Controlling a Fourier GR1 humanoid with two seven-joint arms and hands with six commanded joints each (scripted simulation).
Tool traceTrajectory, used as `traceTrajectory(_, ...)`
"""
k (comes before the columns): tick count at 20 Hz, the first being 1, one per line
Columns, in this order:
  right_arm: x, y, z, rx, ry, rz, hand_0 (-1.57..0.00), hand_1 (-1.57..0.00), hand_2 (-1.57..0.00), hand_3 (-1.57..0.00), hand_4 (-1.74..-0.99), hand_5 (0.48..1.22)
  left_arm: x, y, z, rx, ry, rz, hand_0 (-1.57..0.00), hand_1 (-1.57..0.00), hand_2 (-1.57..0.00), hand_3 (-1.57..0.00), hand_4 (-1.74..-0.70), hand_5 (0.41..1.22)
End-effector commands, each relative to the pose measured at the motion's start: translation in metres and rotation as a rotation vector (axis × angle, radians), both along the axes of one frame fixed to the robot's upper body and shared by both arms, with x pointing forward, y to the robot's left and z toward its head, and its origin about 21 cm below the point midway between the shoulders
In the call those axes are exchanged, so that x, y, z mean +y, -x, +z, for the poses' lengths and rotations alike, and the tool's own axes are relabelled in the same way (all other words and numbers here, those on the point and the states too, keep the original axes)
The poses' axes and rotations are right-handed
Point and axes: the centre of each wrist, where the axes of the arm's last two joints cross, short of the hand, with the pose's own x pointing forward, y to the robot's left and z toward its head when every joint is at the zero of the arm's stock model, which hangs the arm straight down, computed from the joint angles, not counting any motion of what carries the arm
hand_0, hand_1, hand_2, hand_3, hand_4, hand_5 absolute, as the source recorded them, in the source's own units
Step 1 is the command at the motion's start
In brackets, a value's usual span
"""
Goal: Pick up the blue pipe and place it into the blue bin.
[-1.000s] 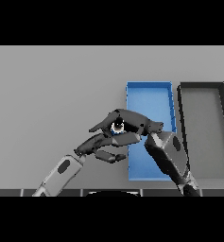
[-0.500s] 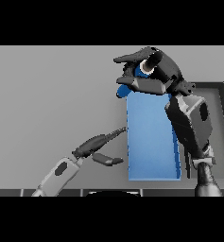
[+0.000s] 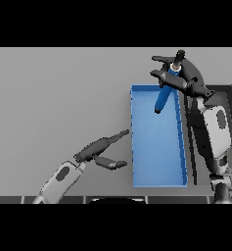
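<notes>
The right hand (image 3: 182, 73) sits in the upper right of the frame, above the far end of the long, shallow blue rectangular bin (image 3: 135, 147). Its dark fingers (image 3: 159, 74) are curled around the upper part of the slim blue cylindrical pipe (image 3: 163, 96), holding it. The pipe hangs tilted, its top end poking up between the fingers and its dark lower tip pointing down and to the left over the upper part of the bin's blue floor; whether the tip touches the floor cannot be told. The right arm rises from the lower right edge of the frame, passing over the dark grey rectangular bin (image 3: 231, 98) that stands just beside the blue one on its right.

The left hand (image 3: 102, 151) lies in the lower centre-left of the frame, over the plain grey desk (image 3: 54, 98), just beside the blue bin's left wall. Its fingers are stretched out straight, pointing up and to the right toward the bin, with the thumb spread apart below them, and they hold nothing.
</notes>
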Motion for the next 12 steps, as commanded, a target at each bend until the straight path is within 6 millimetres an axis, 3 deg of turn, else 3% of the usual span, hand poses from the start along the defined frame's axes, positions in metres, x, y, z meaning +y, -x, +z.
traceTrajectory(1, -0.003, 0.002, -0.012, 0.036, 0.003, -0.027, -1.57, -1.57, -1.57, -1.57, -1.74, 1.12, 0.001, 0.0, 0.001, 0.001, -0.007, 0.003, 0.0, 0.0, 0.0, 0.0, -0.89, 0.474)
traceTrajectory(6, -0.016, 0.018, -0.071, 0.27, 0.078, -0.101, -1.57, -1.57, -1.57, -1.57, -1.741, 1.122, 0.001, 0.003, -0.003, -0.005, 0.0, -0.001, 0.0, 0.0, 0.0, 0.0, -0.88, 0.463)
traceTrajectory(10, -0.02, 0.026, -0.108, 0.421, 0.168, -0.105, -1.57, -1.57, -1.57, -1.57, -1.591, 1.114, -0.002, 0.001, -0.001, -0.002, 0.008, -0.003, 0.0, 0.0, 0.0, 0.0, -0.88, 0.46)
traceTrajectory(11, -0.021, 0.025, -0.117, 0.467, 0.199, -0.113, -1.57, -1.57, -1.57, -1.33, -1.599, 1.11, -0.004, 0.002, 0.0, 0.002, 0.01, -0.001, 0.0, 0.0, 0.0, 0.0, -0.89, 0.457)
traceTrajectory(12, -0.021, 0.025, -0.124, 0.528, 0.218, -0.135, -1.56, -1.46, -1.39, -1.12, -1.547, 1.133, -0.001, 0.003, -0.002, 0.004, 0.005, 0.0, 0.0, 0.0, 0.0, 0.0, -0.89, 0.455)
